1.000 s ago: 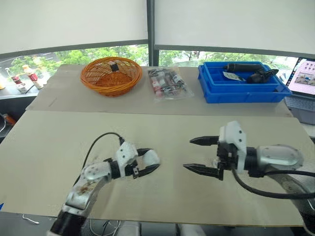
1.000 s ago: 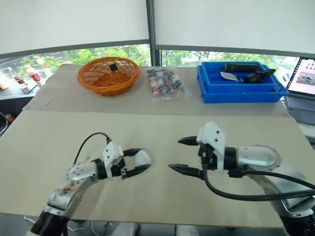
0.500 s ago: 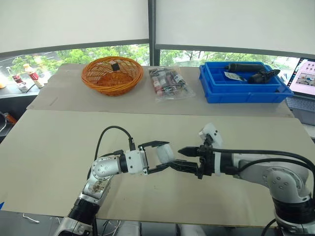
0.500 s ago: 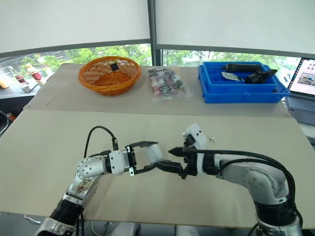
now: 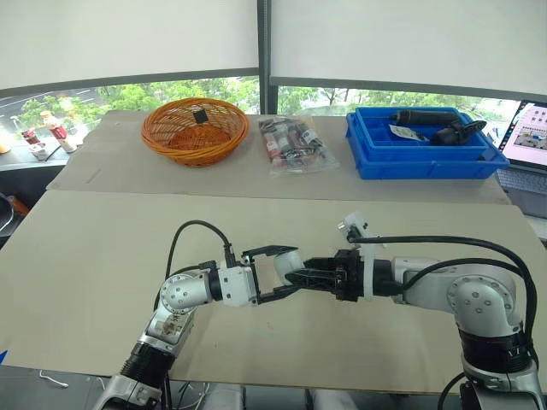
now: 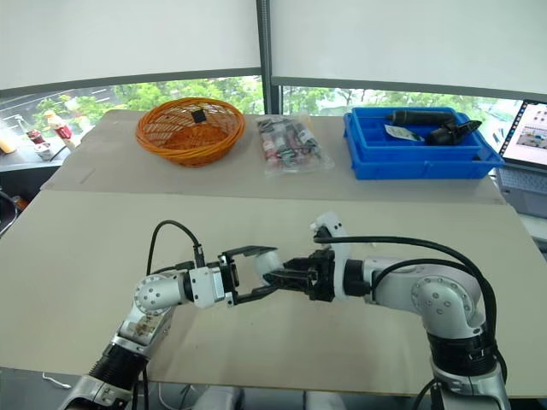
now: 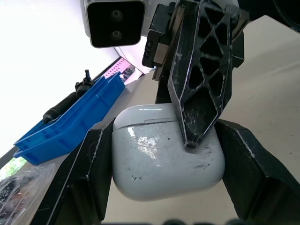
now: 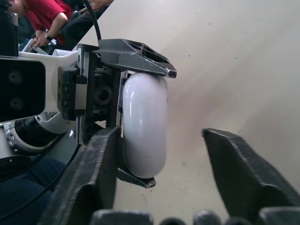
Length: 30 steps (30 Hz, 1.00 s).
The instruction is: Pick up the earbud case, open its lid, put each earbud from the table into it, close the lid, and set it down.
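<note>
A white earbud case (image 5: pixel 288 261) is held above the table (image 5: pixel 102 248), near its middle, with my left gripper (image 5: pixel 275 273) shut on its two sides. In the left wrist view the case (image 7: pixel 164 161) sits between the black fingers (image 7: pixel 89 173), lid seam showing and lid shut. My right gripper (image 5: pixel 299 277) meets it from the right and stands open. In the right wrist view the case (image 8: pixel 144 124) lies close to one of the right gripper's fingers (image 8: pixel 101 173), while the other finger stands well off. The tip of one right finger (image 7: pixel 201 84) touches the case's face.
Along the far edge stand an orange wicker basket (image 5: pixel 193 130), a clear bag of packets (image 5: pixel 293 143) and a blue tray (image 5: pixel 419 154) with dark tools. A laptop (image 5: pixel 526 137) sits at the far right. The near table is bare tan board.
My left gripper has lifted the case and carried it toward the middle. My right gripper has swung left and its fingers now straddle the case, one touching it.
</note>
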Each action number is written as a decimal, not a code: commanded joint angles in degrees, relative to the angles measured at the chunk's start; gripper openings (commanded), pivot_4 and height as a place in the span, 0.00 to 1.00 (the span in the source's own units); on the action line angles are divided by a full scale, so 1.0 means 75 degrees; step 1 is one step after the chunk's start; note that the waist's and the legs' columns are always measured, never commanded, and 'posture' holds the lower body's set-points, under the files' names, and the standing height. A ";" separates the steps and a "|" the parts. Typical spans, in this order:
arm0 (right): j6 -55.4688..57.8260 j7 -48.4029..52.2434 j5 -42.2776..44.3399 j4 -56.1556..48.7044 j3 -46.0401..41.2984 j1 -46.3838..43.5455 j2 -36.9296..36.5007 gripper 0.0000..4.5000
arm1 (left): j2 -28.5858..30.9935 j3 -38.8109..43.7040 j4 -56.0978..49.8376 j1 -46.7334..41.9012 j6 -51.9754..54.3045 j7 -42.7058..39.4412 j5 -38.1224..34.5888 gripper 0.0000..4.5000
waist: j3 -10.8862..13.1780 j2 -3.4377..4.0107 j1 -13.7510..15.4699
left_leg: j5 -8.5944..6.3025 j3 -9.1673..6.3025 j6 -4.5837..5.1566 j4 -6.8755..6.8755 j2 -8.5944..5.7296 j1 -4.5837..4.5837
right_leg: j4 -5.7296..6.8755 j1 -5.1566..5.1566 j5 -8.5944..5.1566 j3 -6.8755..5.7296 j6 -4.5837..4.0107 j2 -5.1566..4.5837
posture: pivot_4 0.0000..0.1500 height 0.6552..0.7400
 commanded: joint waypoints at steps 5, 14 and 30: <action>-0.0034 -0.0031 0.0183 -0.0150 0.0028 -0.0176 0.0032 0.16 | -0.0109 -0.0080 0.0018 -0.0146 -0.0474 0.0232 0.0141 0.60 | 0.0000 0.0000 -0.0010 | 0.0000 -0.0002 0.0000 0.0000 0.0000 0.0000 | 0.0000 0.0000 0.0000 -0.0002 0.0000 0.0000 | 1.00 0.69; -0.0095 0.0171 0.0047 -0.0172 0.0157 -0.0343 -0.0110 0.16 | 0.0145 -0.0070 0.0019 -0.0243 0.0394 -0.0127 -0.0331 1.00 | 0.0001 0.0001 -0.0020 | 0.0000 -0.0003 0.0000 0.0000 0.0000 -0.0002 | 0.0000 -0.0001 0.0000 -0.0002 0.0000 0.0000 | 1.00 0.69; -0.2748 0.3378 -0.4683 -0.1310 0.3413 -0.1409 -0.2967 0.16 | 0.2012 -0.0327 -0.2143 -0.1279 0.7551 -0.1679 -0.2115 1.00 | 0.0017 0.0007 -0.0181 | 0.0001 -0.0023 0.0000 0.0003 0.0000 -0.0051 | -0.0004 -0.0040 -0.0003 -0.0023 0.0003 0.0001 | 1.00 0.69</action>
